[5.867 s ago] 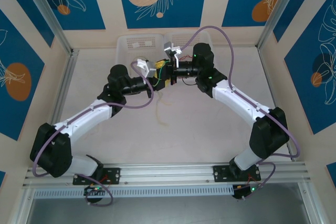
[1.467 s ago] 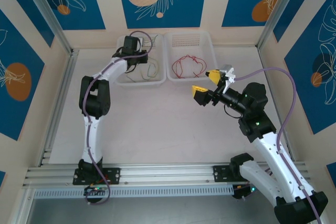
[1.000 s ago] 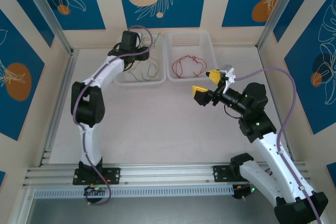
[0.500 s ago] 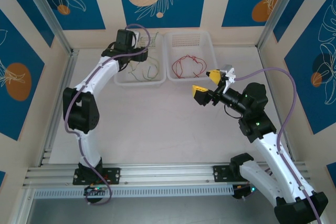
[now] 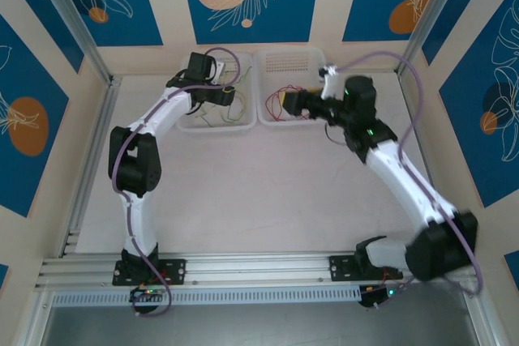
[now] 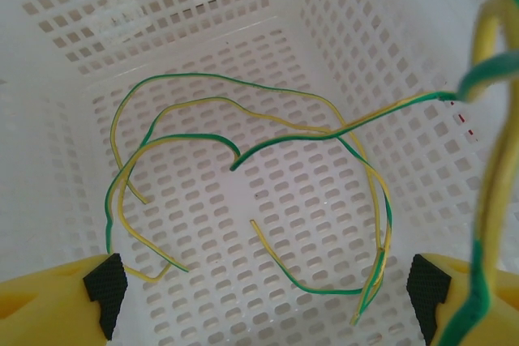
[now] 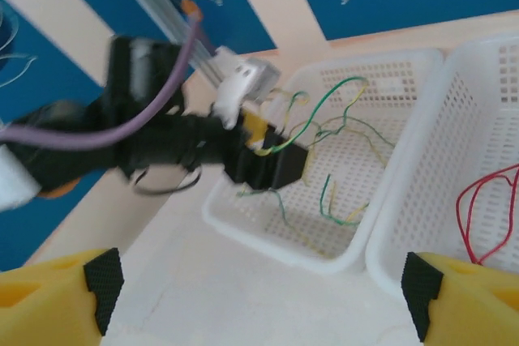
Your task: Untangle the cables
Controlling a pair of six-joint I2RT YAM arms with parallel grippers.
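Several curly yellow-green cables (image 6: pixel 243 151) lie loose on the floor of the left white basket (image 5: pixel 188 123). My left gripper (image 6: pixel 268 297) hovers over them, open, pads far apart. One yellow-green strand (image 6: pixel 486 200) hangs along its right finger. The right wrist view shows that gripper (image 7: pixel 268 160) above the basket with the strand draped over it. A red cable (image 7: pixel 482 208) lies in the right basket (image 5: pixel 292 58). My right gripper (image 5: pixel 285 103) is above that basket's left side, open and empty (image 7: pixel 255 293). The orange-brown cable is out of view.
The two baskets stand side by side against the back wall. Aluminium frame posts (image 5: pixel 77 22) rise at the back corners. Bare table (image 5: pixel 259 192) stretches between the baskets and the arm bases.
My right arm has swung from mid-table on the right up and left to the right basket. The left gripper has moved left over the left basket.
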